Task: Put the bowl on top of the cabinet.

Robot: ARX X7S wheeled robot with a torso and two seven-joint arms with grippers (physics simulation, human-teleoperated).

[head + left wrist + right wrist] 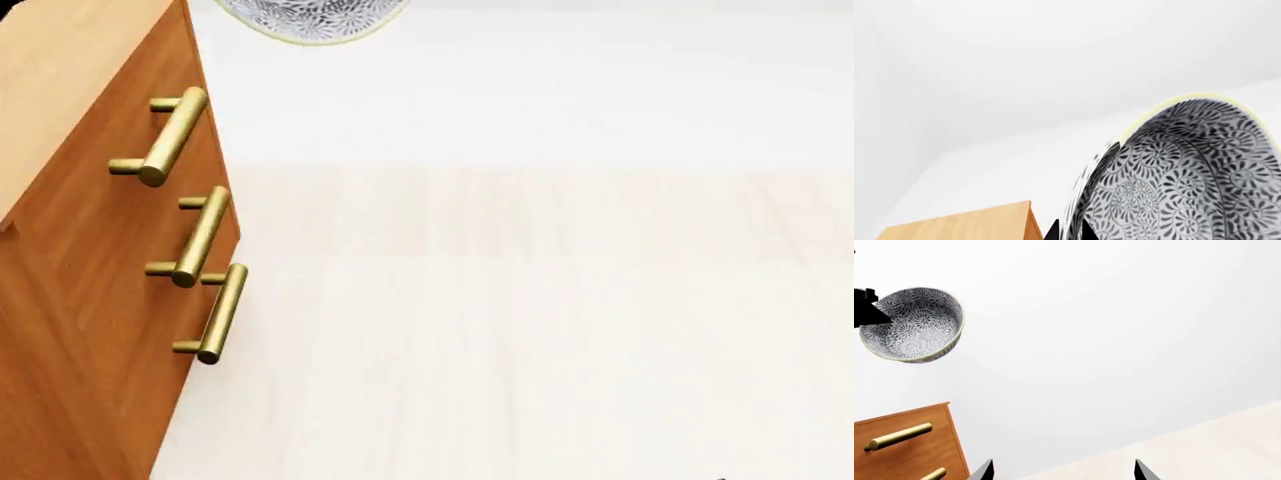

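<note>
The bowl (pixel 1187 175), white with a dense dark grey-blue floral pattern, hangs in the air, tilted. My left gripper (pixel 1069 231) is shut on its rim, one black fingertip inside and one outside. In the head view the bowl (pixel 310 18) shows at the top edge, just right of the cabinet (pixel 80 330). The right wrist view shows the bowl (pixel 913 324) well above the cabinet (pixel 907 445), with the left gripper (pixel 874 314) on its edge. My right gripper (pixel 1064 472) is open with nothing between its fingertips, apart from both.
The cabinet's lighter wood top (pixel 967 225) lies below and beside the held bowl. Three brass bar handles (pixel 203 236) stick out from the orange-brown front. Pale wooden floor (pixel 534 340) spreads to the right, and a white wall (pixel 1121 340) stands behind.
</note>
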